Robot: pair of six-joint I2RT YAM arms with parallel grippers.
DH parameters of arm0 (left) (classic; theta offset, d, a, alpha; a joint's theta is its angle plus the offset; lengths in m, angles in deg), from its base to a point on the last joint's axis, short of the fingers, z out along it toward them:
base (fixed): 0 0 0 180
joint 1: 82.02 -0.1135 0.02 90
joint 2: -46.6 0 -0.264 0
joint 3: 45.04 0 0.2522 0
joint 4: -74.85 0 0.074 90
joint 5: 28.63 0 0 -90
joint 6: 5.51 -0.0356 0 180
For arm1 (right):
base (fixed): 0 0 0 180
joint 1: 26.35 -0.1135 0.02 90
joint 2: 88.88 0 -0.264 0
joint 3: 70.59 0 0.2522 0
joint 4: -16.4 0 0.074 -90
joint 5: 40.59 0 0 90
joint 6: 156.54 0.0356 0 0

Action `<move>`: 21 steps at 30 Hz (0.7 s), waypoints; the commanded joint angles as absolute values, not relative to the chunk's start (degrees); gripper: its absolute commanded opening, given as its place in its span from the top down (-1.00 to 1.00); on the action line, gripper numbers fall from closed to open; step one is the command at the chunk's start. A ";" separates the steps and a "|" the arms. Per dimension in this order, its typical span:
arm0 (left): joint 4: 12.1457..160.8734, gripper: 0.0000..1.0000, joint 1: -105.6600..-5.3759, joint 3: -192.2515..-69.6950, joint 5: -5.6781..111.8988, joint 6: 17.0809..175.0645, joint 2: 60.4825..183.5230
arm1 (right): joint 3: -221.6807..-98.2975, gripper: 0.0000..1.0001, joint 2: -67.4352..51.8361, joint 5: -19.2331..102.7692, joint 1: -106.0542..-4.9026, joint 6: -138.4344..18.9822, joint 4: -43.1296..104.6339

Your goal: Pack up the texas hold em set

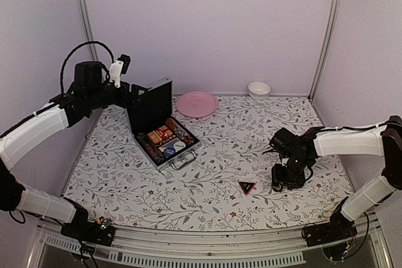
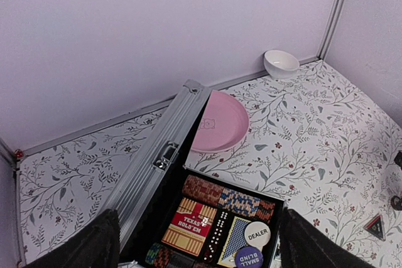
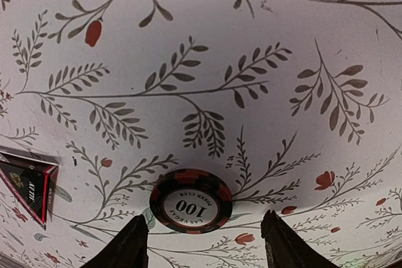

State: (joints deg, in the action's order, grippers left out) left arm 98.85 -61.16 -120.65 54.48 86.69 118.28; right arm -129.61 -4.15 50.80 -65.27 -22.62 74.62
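The silver case [image 1: 164, 137] lies open at the table's left, its lid [image 1: 151, 101] standing upright. Inside are chip stacks [image 2: 229, 196], a red card deck [image 2: 191, 223], dice and a white dealer button [image 2: 257, 235]. My left gripper [image 1: 135, 92] hovers open above the lid's top edge, nothing between its fingers [image 2: 94, 243]. My right gripper [image 1: 286, 179] points down at the table, open. Its fingers [image 3: 125, 246] stand either side of a single black-and-red chip [image 3: 191, 200] lying flat, not touching it. The black-and-red triangle [image 1: 246, 186] lies just left of it.
A pink plate [image 1: 196, 103] sits right behind the case, close to the lid. A small white bowl [image 1: 259, 88] stands at the back wall. Walls close in the table on the left, back and right.
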 commanded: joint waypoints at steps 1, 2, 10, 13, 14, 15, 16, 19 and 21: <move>98.72 -0.75 -61.45 -120.68 54.51 86.94 117.96 | -129.82 -0.20 -2.99 51.39 -65.10 -22.90 73.42; 98.79 -0.75 -61.41 -120.76 54.47 86.97 118.11 | -129.94 -0.18 -2.51 51.28 -65.17 -23.06 73.20; 99.06 -0.75 -61.52 -121.02 54.36 87.09 118.49 | -130.86 -0.07 0.43 51.23 -66.12 -24.07 72.27; 99.07 -0.75 -61.60 -121.07 54.36 87.04 118.49 | -130.92 0.00 0.86 51.32 -66.17 -24.17 72.08; 99.10 -0.75 -61.62 -121.06 54.41 87.12 118.45 | -130.95 0.02 0.93 51.22 -66.24 -24.11 72.11; 99.15 -0.75 -61.57 -121.07 54.35 87.14 118.45 | -131.08 0.04 1.09 51.11 -66.35 -24.05 72.14; 99.13 -0.75 -61.60 -121.03 54.34 87.14 118.48 | -131.03 0.07 1.04 51.06 -66.50 -23.94 72.22; 99.14 -0.75 -61.64 -121.06 54.40 87.15 118.33 | -131.03 0.10 1.03 50.99 -66.91 -23.75 72.13; 99.16 -0.75 -61.71 -121.03 54.40 87.20 118.32 | -131.06 0.14 1.03 50.99 -67.06 -23.66 72.02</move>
State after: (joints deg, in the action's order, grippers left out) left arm 98.98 -61.29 -120.65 54.48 86.71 118.30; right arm -130.62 -0.37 51.45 -66.32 -23.87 74.52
